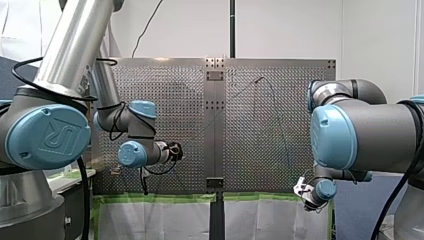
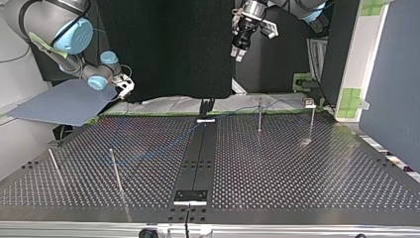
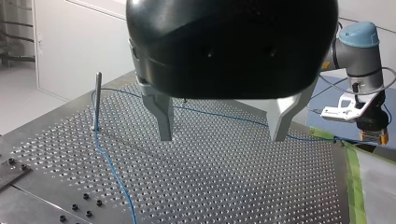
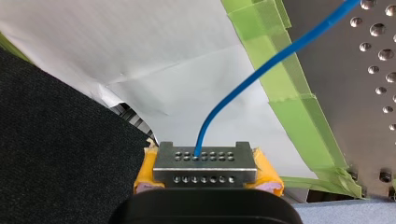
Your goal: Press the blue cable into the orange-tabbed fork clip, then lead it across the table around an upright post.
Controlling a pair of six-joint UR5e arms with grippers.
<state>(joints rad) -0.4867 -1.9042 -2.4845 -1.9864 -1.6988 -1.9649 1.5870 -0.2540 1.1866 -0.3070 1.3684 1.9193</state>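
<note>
Right wrist view: my right gripper (image 4: 205, 161), yellow pads (image 4: 268, 172), clamped on the blue cable (image 4: 261, 70), which leaves it toward 1 o'clock onto the perforated table (image 4: 355, 93). Left wrist view: my left gripper (image 3: 223, 128) hangs above the table, metal fingers (image 3: 163, 116) spread, empty; cable bends beside an upright post (image 3: 97, 100) at its 9 o'clock.

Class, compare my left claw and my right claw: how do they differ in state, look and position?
My left claw is open and holds nothing; my right claw is shut on the blue cable. My left claw has bare metal fingers; my right claw has yellow pads. My left claw hangs over the perforated table; my right claw sits past the green tape at its edge. Both are two-fingered.
</note>
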